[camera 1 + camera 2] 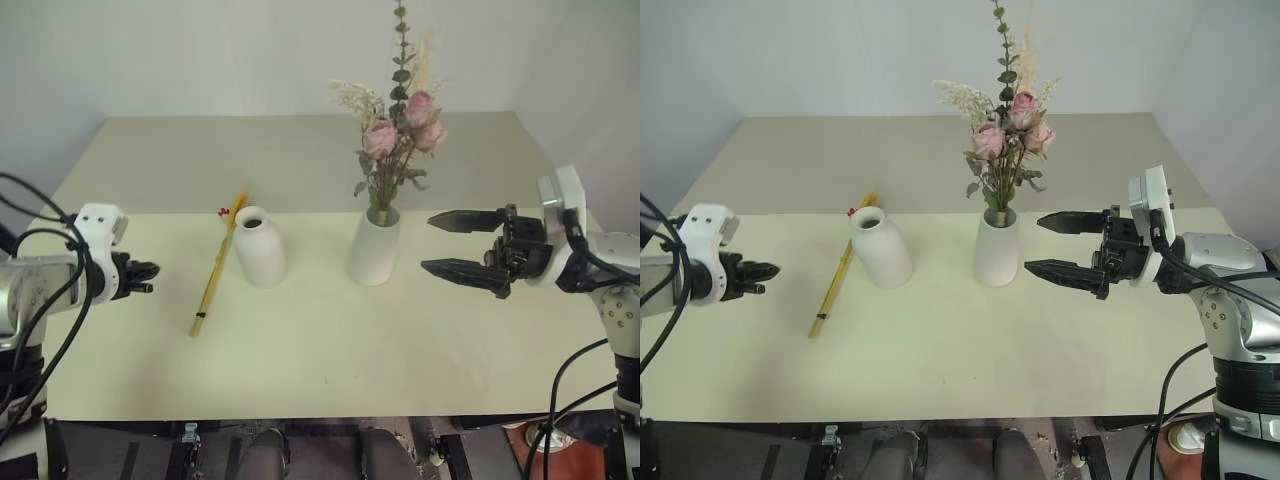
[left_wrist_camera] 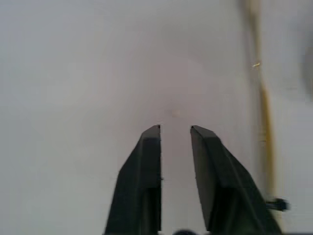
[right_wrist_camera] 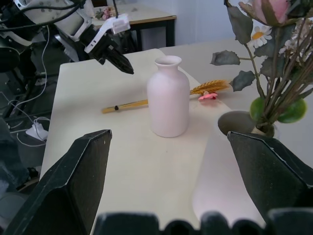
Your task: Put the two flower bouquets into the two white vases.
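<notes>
Spanning the scene is the table, pale and flat. The right gripper hangs just right of the cylinder vase, jaws spread wide and empty, pointing left. The rose bunch stands upright in that vase, so one half of the task appears done. The bottle vase stands left of it, near but apart, mouth empty. The left gripper hovers at the left edge, well apart from the stalk, jaws slightly parted and holding nothing. The stalk lies flat just left of the bottle vase, blossoms at the far end beside the vase shoulder.

Risks: the stalk is thin and lies flush on the table, so closing jaws may slip over it. The bottle neck is narrow; a tilted entry may tip the vase.
</notes>
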Controlling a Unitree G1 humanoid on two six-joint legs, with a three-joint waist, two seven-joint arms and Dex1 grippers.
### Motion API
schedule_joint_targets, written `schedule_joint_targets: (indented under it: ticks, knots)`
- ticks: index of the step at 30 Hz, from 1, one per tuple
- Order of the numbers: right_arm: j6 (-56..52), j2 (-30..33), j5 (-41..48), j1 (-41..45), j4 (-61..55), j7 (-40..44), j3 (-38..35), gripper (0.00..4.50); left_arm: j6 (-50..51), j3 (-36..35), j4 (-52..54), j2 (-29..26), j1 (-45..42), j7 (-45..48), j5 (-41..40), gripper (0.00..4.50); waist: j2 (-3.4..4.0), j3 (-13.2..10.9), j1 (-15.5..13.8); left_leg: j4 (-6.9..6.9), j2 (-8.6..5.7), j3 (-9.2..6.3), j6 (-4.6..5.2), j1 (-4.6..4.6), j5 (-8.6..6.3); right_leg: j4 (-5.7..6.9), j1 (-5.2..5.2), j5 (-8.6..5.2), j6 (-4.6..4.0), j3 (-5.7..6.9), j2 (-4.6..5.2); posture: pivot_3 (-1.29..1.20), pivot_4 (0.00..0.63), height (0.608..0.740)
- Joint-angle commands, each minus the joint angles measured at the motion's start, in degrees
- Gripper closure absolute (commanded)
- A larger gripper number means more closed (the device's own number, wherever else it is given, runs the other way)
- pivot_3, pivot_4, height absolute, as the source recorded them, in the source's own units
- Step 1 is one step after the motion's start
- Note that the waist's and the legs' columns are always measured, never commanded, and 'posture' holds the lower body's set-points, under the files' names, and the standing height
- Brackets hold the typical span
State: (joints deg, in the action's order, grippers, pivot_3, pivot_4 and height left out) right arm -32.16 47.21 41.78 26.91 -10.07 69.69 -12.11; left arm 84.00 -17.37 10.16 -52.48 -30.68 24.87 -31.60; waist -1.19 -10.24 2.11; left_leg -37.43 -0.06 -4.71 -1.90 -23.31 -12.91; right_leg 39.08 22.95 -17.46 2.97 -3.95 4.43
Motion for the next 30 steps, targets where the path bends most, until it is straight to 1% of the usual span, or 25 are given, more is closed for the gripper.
schedule_joint_targets:
  ticks: [1, 2, 3, 4, 9, 10, 17, 20, 24, 30]
  knots:
    - [1.4, 0.3, 0.5, 1.0, -0.9, -0.1, -1.3, 0.0, 6.1, 1.1, 0.8, 1.2, -5.5, -0.7, -0.6, 2.42, 0.0, 0.0, -0.1, -0.02, 0.0, 0.0, 0.0, 0.01, 0.0, 0.0, -0.03, 0.0, 0.01, 0.01, 0.0, 0.0, 0.15, 0.74]
    - [1.4, 0.3, 0.5, 1.0, -0.9, -0.1, -1.3, 0.0, 7.2, 1.7, 0.3, 1.7, -6.4, -1.0, -0.3, 2.14, -0.01, 0.0, 0.0, -0.05, 0.0, 0.0, 0.0, 0.01, 0.0, 0.0, -0.04, 0.01, 0.02, 0.01, -0.01, 0.0, 0.15, 0.74]
    - [1.4, 0.3, 0.4, 1.0, -0.8, -0.1, -1.3, 0.0, 7.8, 3.2, 0.0, 1.8, -6.8, -1.2, 0.2, 1.75, 0.0, 0.0, 0.1, -0.06, 0.0, 0.0, 0.0, 0.04, 0.0, 0.0, -0.1, 0.01, 0.02, 0.0, -0.01, 0.0, 0.15, 0.74]
    - [1.5, 0.4, 0.3, 1.0, -0.8, -0.1, -1.3, 0.0, 8.2, 4.1, -0.5, 2.1, -7.2, -1.3, 0.2, 1.55, -0.01, 0.0, 0.1, -0.06, 0.0, 0.0, 0.0, 0.05, 0.0, -0.01, -0.1, 0.01, 0.02, 0.0, -0.01, 0.0, 0.15, 0.74]
    - [1.2, 1.0, 0.5, 0.3, -1.2, -0.2, -1.9, 0.0, 8.5, 8.4, -3.8, 4.0, -8.8, -3.0, -1.8, 0.12, -0.01, 0.0, 0.5, -0.06, 0.03, 0.0, 0.0, 0.02, 0.0, 0.04, -0.03, 0.01, 0.02, -0.01, -0.04, 0.0, 0.15, 0.74]
    - [1.1, 1.1, 0.5, 0.2, -1.3, -0.3, -2.0, 0.0, 8.5, 9.0, -4.4, 5.1, -9.4, -3.7, -1.7, 0.03, -0.01, 0.0, 0.4, -0.06, 0.03, 0.0, 0.0, 0.03, 0.0, 0.04, -0.03, 0.01, 0.02, -0.01, -0.04, 0.0, 0.15, 0.74]
    - [0.9, 1.1, 1.0, -0.7, -2.4, -1.4, -2.8, 0.0, 8.1, 11.7, -9.7, 11.5, -11.7, -7.4, 2.3, 0.03, -0.02, 0.0, 0.1, -0.29, 0.0, -0.01, 0.01, 0.01, -0.01, 0.02, -0.16, 0.01, 0.03, 0.0, -0.02, 0.0, 0.15, 0.74]
    - [0.9, 1.1, 1.3, -0.9, -2.9, -2.0, -3.0, 0.0, 5.8, 14.0, -11.5, 13.0, -11.2, -8.1, 4.6, 0.63, -0.03, 0.0, 0.2, -0.33, -0.01, -0.01, 0.02, 0.01, -0.01, 0.0, -0.19, 0.02, 0.04, 0.0, -0.01, 0.0, 0.15, 0.74]
    - [0.6, 1.2, 1.7, -1.4, -3.5, -2.7, -3.6, 0.0, 4.8, 13.5, -11.6, 12.6, -10.7, -7.6, 5.8, 1.87, -0.03, 0.0, 0.2, -0.33, 0.0, -0.02, 0.02, 0.07, -0.01, 0.03, -0.24, 0.02, 0.04, 0.0, -0.03, 0.0, 0.15, 0.74]
    - [0.5, 1.0, 1.6, -1.9, -3.8, -3.1, -3.7, 0.0, 2.7, 11.5, -11.2, 9.8, -10.1, -7.3, 7.5, 3.83, -0.03, 0.0, 0.2, -0.36, 0.0, -0.02, 0.02, 0.06, -0.01, 0.03, -0.25, 0.03, 0.05, 0.0, -0.02, 0.0, 0.15, 0.74]
